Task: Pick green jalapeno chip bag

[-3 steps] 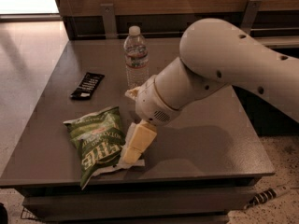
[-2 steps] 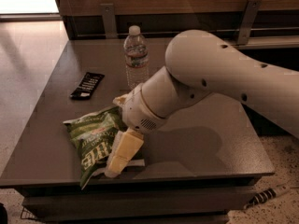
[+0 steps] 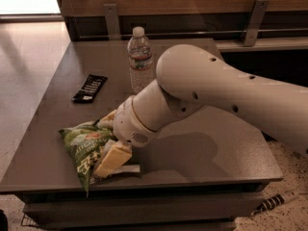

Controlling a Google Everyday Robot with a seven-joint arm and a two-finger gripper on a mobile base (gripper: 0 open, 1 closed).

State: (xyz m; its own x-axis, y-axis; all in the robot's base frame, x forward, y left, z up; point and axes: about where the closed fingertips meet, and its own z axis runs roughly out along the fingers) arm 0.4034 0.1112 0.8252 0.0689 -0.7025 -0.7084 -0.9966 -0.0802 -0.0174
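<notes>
Lower and further left than a moment ago, the gripper (image 3: pixel 99 148) presses onto the green chip bag (image 3: pixel 78 143) at the table's (image 3: pixel 216 150) near left edge, its jaws spread wide across the bag, not closed on it.
</notes>
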